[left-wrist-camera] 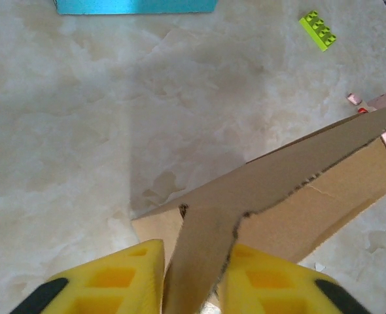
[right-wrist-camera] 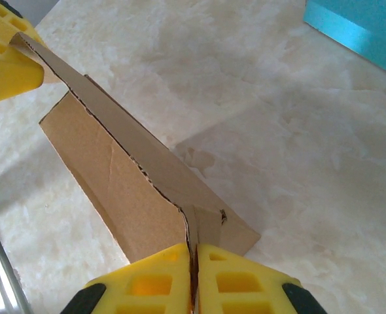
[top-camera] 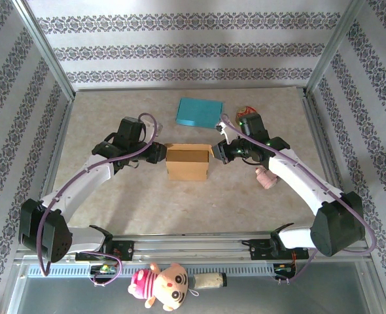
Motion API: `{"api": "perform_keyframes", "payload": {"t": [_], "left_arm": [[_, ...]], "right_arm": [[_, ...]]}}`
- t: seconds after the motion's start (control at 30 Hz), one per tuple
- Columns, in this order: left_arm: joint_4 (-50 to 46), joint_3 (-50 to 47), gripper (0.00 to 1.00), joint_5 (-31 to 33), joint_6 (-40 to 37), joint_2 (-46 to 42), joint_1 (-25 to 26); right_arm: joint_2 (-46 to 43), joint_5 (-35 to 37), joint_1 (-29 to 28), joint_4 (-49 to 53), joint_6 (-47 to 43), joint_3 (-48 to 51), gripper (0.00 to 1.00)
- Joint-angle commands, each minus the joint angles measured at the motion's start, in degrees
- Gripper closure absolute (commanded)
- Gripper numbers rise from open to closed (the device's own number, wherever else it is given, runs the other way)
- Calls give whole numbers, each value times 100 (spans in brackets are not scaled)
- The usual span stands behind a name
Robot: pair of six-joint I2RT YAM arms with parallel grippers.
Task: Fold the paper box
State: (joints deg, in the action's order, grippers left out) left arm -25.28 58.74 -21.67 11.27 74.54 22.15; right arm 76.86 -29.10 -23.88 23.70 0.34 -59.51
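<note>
Item under inspection: paper box (top-camera: 187,161), brown corrugated card, partly formed, top flaps not closed.
Location of item: middle of the table (top-camera: 114,196), standing on the surface between the two grippers and just nearer than the teal box (top-camera: 199,112).
Left gripper (left-wrist-camera: 194,258): at the left end of the paper box. The left wrist view shows a narrow card flap running between its yellow fingers (left-wrist-camera: 124,278), with both pads closing on it; not yet clamped on the flap.
Right gripper (right-wrist-camera: 193,252): at the right end of the paper box. Its fingers are pressed together with a thin card edge pinched in the seam between them; clamped on the box.
Flap condition: from the right wrist view, one long strip of card runs from the right grip across to the left gripper, its upper edge rough and torn-looking. A brown side panel hangs below it and reaches the table.
Arm posture: both forearms angle inward from the near corners and meet the box from opposite sides.
Teal box: lying flat towards the far edge, apart from the paper box.
Green brick (left-wrist-camera: 318,31): small, lying on the table, well apart from the paper box.
Pink object (top-camera: 265,177): on the table beside the right forearm; its kind cannot be told.
Plush toy (top-camera: 161,286): pink and cream, lying below the near rail, between the arm bases.
</note>
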Motion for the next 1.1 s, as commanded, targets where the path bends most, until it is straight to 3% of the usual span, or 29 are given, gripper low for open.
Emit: {"api": "perform_keyframes", "payload": {"t": [0.0, 0.1, 0.2, 0.33, 0.67, 1.07], "left_arm": [[16, 107, 83, -65, 162, -122, 45], [115, 62, 92, -112, 506, -106, 45], [327, -8, 94, -240, 886, -97, 52], [563, -151, 97, -32, 1180, -175, 100], [682, -328, 99, 338, 1524, -116, 426], [585, -353, 100, 646, 1404, -171, 487]], "right_arm": [[-92, 252, -107, 46, 168, -179, 92], [-51, 585, -219, 79, 512, -247, 93], [34, 784, -309, 58, 1014, -307, 99], [109, 1032, -417, -88, 1832, -311, 99], [83, 1391, -529, -112, 2823, -457, 97], [-31, 1560, -521, -94, 3872, -290, 96]]}}
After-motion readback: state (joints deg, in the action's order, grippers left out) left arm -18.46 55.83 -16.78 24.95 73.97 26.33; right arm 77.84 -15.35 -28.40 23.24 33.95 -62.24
